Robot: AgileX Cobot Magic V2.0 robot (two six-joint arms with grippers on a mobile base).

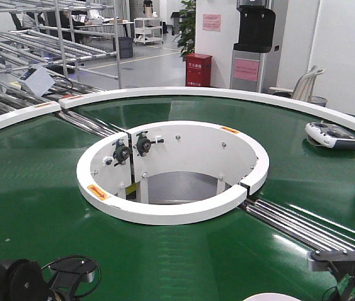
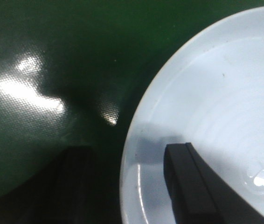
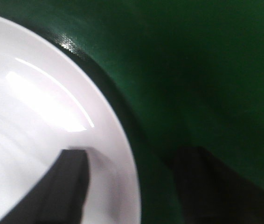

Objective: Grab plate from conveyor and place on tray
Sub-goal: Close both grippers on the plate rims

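Note:
A white plate (image 2: 216,107) lies on the glossy dark-green conveyor (image 1: 33,188). Only its far edge (image 1: 271,296) peeks in at the bottom of the front view. My left gripper (image 2: 131,179) is open and straddles the plate's left rim, with one finger (image 2: 188,186) over the plate and the other over the belt. My right gripper (image 3: 134,186) is open too, astride the right rim of the plate (image 3: 34,107), one finger (image 3: 66,186) above the plate, the other above the belt. The tray is out of view.
The white ring (image 1: 171,210) of the central opening sits mid-belt, with steel rollers (image 1: 303,229) to its right. A white handheld controller (image 1: 331,135) rests on the belt at the far right. Metal racks (image 1: 33,44) stand behind the conveyor at the left.

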